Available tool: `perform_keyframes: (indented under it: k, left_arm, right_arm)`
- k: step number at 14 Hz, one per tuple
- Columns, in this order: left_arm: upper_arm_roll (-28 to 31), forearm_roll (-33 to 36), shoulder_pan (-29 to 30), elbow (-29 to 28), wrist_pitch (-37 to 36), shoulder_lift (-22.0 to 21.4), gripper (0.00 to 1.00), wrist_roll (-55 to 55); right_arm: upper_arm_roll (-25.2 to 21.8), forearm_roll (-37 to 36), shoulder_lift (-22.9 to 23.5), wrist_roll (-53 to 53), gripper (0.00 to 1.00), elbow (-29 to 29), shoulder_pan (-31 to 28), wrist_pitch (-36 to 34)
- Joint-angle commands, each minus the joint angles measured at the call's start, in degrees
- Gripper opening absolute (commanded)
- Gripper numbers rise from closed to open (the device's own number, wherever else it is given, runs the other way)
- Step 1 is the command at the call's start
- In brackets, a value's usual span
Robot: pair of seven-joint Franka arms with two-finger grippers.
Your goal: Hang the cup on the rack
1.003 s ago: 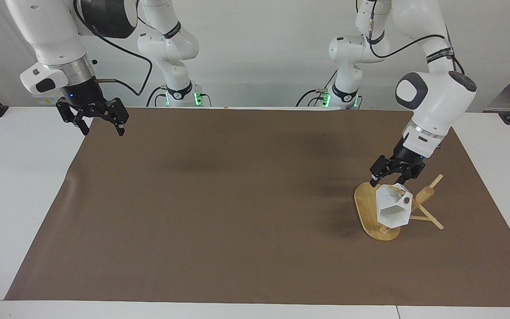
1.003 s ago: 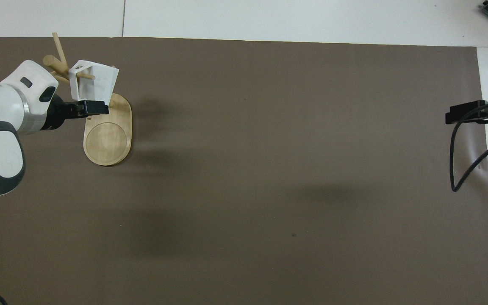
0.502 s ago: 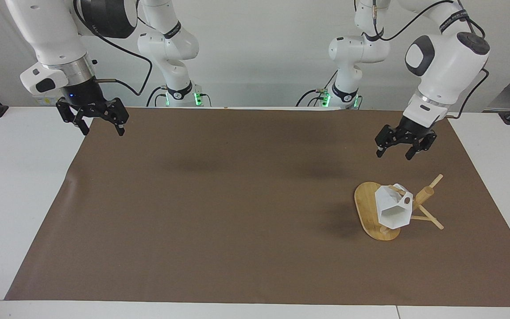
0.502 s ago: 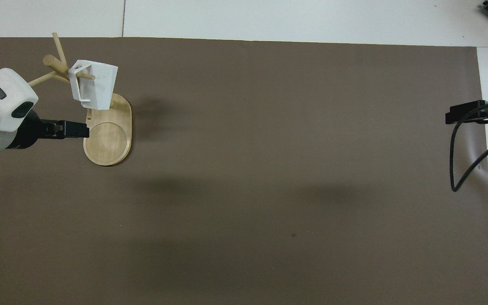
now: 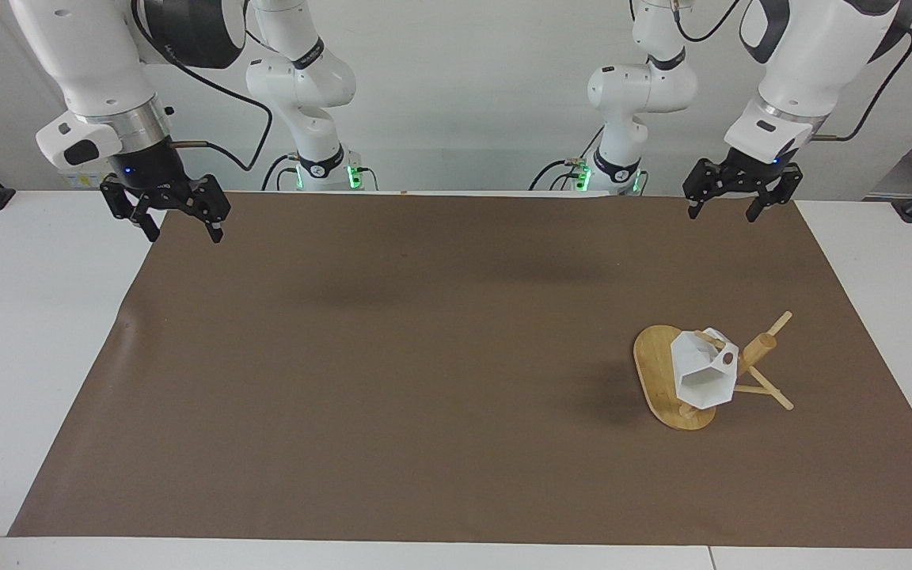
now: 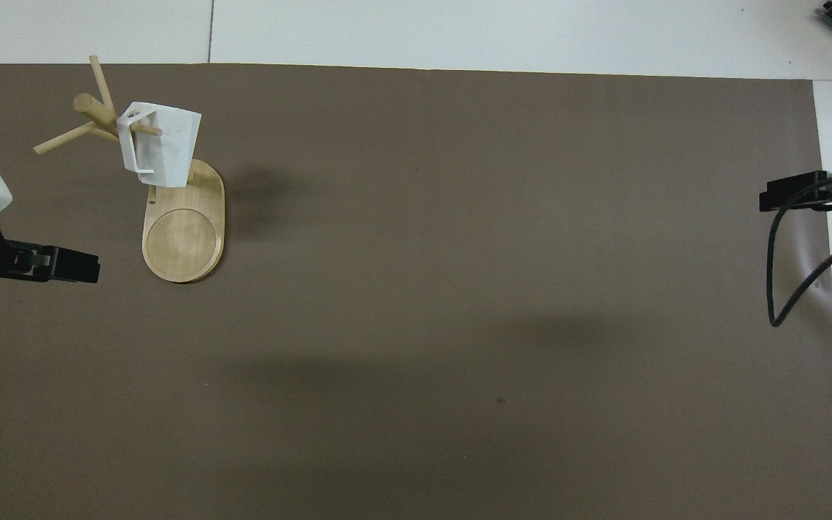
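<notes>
The white faceted cup (image 5: pixel 703 374) (image 6: pixel 162 148) hangs by its handle on a peg of the bamboo rack (image 5: pixel 758 350) (image 6: pixel 183 238), which stands on its oval base toward the left arm's end of the table. Nothing grips the cup. My left gripper (image 5: pixel 722 214) (image 6: pixel 92 267) is open and empty, raised well clear of the rack over the mat's left part. At the right arm's end, my right gripper (image 5: pixel 184 235) (image 6: pixel 766 200) waits open and empty over the mat's right edge.
A brown mat (image 5: pixel 393 356) covers most of the white table (image 5: pixel 28 332). A black cable (image 6: pixel 791 267) loops down from the right arm over the mat's edge. Nothing else stands on the mat.
My left gripper has lifted away from the cup and drawn back toward the robots. The cup stays hanging on the peg. The right arm has not moved.
</notes>
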Motion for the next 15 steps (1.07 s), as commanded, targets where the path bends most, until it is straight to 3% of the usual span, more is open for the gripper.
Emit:
perform_keyframes:
  k: [1, 4, 7, 15]
  left_arm:
    - [-1.17, 3.07, -0.44, 8.10, -6.00, 4.05, 1.00, 0.30]
    - [-1.53, 3.62, -0.27, 11.01, -7.16, 5.64, 1.00, 0.65]
    - [-1.53, 3.09, 0.09, 11.02, -4.71, 5.73, 1.00, 0.65]
    - [-1.00, 0.80, 0.35, 10.23, -6.63, 6.61, 1.00, 0.13]
  right_arm:
    - [0.14, 0.86, -1.27, 0.96, 1.00, -1.25, -0.28, -0.42]
    - [0.14, 0.86, -1.27, 0.96, 1.00, -1.25, -0.28, -0.42]
    - [0.14, 0.86, -1.27, 0.96, 1.00, -1.25, -0.19, -0.42]
    - [-0.38, 0.95, -1.44, 0.78, 1.00, -1.51, -0.37, -0.94]
